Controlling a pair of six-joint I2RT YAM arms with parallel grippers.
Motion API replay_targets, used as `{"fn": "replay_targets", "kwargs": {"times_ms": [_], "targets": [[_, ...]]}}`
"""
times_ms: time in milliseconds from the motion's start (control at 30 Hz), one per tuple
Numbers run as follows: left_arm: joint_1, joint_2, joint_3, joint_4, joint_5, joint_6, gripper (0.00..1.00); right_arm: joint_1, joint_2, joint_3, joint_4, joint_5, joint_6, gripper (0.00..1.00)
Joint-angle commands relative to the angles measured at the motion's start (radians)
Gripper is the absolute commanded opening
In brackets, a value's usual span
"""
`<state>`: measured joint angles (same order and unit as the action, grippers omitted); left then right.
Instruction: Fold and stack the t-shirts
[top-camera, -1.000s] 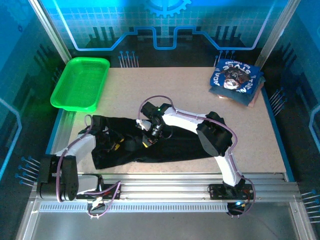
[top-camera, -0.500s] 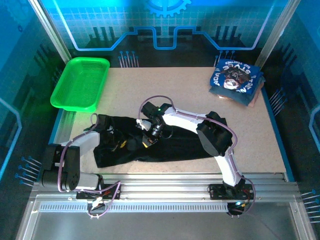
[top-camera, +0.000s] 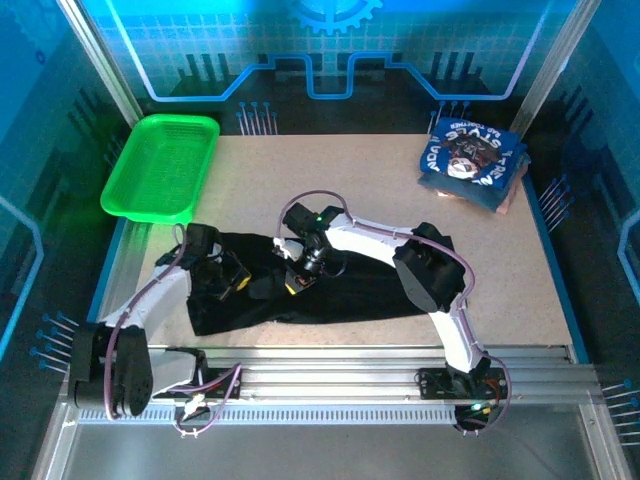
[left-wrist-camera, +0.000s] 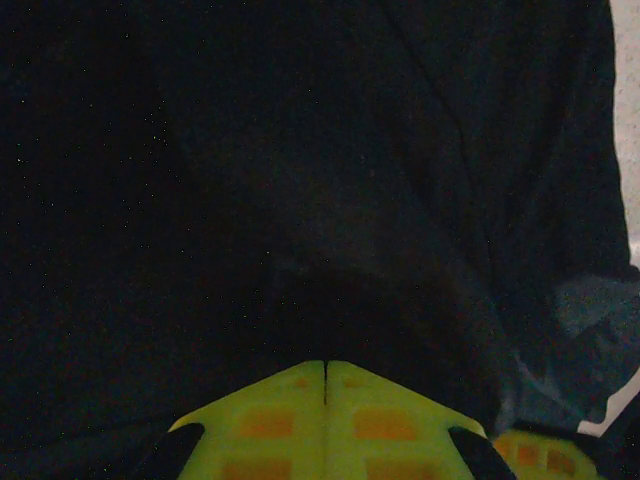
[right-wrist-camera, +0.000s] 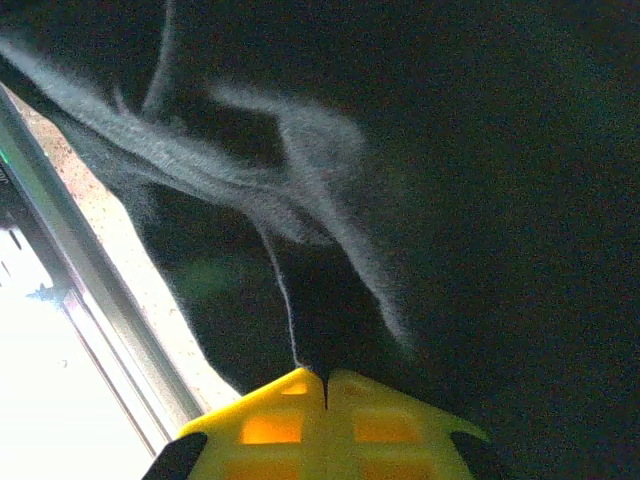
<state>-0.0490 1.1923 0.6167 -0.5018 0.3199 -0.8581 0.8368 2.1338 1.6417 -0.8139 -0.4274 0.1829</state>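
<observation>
top view, shirt: the black t-shirt (top-camera: 370, 295) lies spread and crumpled on the table (top-camera: 350, 180). Full layout reads here, but my jaws are too small to read.
top view, stack: the folded blue t-shirts (top-camera: 472, 160) sit well apart from the black t-shirt, beyond its right end. The top one has white lettering and a dark print.
top view, basket: the green basket (top-camera: 160, 165) sits beyond the black t-shirt's left end.
top view, arms: my left arm reaches over the shirt's left end, with the left gripper (top-camera: 236, 283) down on the cloth. My right arm arcs in from the right, with the right gripper (top-camera: 298, 284) down on the shirt's middle. The two are near each other but apart.
left wrist: adds jaw detail. My fingers (left-wrist-camera: 270, 425) are pressed together, clenched on a hump of black cloth.
right wrist: my fingers (right-wrist-camera: 270, 425) are clamped, and a cloth ridge runs into their seam, grasping the shirt. A metal rail (right-wrist-camera: 90, 270) runs beside the shirt's edge.
</observation>
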Motion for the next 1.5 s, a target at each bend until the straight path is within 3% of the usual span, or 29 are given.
{"fn": "replay_targets", "kwargs": {"times_ms": [0, 433, 667, 800, 833, 967, 1033, 1233, 1333, 1467], "targets": [[-0.008, -0.049, 0.009, -0.120, 0.011, 0.021, 0.00, -0.016, -0.017, 0.010, -0.015, -0.016, -0.012, 0.00], [-0.008, -0.250, -0.013, -0.437, -0.078, 0.007, 0.00, -0.021, -0.032, -0.015, -0.025, 0.000, -0.011, 0.00], [-0.008, -0.217, -0.032, -0.435, -0.118, 0.011, 0.01, -0.018, -0.039, -0.046, -0.019, -0.007, -0.012, 0.00], [-0.008, -0.189, -0.021, -0.413, -0.134, 0.015, 0.10, -0.012, -0.062, -0.089, -0.013, -0.018, -0.008, 0.00], [-0.008, -0.178, -0.012, -0.409, -0.131, 0.017, 0.14, -0.010, -0.075, -0.102, -0.012, -0.026, -0.007, 0.02], [-0.008, -0.163, 0.032, -0.421, -0.153, 0.031, 0.32, 0.009, -0.150, -0.171, -0.013, -0.080, -0.022, 0.28], [-0.008, -0.162, 0.056, -0.444, -0.173, 0.040, 0.47, 0.016, -0.177, -0.202, -0.039, -0.076, -0.034, 0.35], [-0.007, -0.138, 0.132, -0.433, -0.201, 0.051, 0.61, -0.051, -0.333, -0.295, -0.032, -0.044, 0.005, 0.48], [-0.008, -0.082, 0.157, -0.391, -0.191, 0.059, 0.65, -0.124, -0.400, -0.305, -0.042, 0.040, 0.018, 0.53], [-0.008, -0.015, 0.184, -0.341, -0.189, 0.066, 0.68, -0.268, -0.440, -0.326, -0.111, 0.320, 0.135, 0.60]]}}
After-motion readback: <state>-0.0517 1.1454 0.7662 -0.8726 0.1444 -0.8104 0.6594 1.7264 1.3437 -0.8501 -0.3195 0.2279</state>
